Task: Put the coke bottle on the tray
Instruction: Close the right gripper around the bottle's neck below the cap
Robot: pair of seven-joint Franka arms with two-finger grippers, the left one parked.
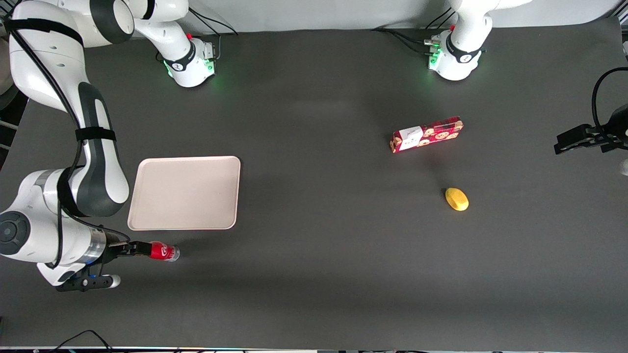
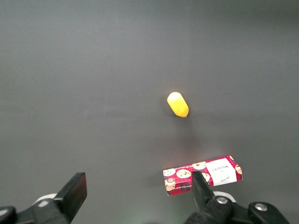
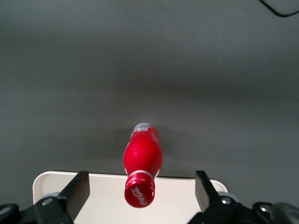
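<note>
Gripper well above table, at working arm's end, nearer the front camera than tray. Wide open: in right wrist view both fingers well apart, with clear gaps either side of the cap. No contact visible, nothing gripped.

Coke bottle not on tray. Sits on bare table just beside tray's near long edge, toward the working arm's end of that edge. Cap end between the open fingers, base end pointing away from gripper. Stands upright.

Bottle look: small, glossy red body, narrow at neck and swelling below it. Red cap with white script on top, thin silvery ring under the cap. Silvery-clear base with a small pale label patch. Far smaller than tray.

Tray: flat, pale beige-pink, rounded corners, raised rim, nothing on it.

Toward parked arm's end, well apart from bottle: red cookie box with white label, and a yellow oval object nearer the front camera than the box.
</note>
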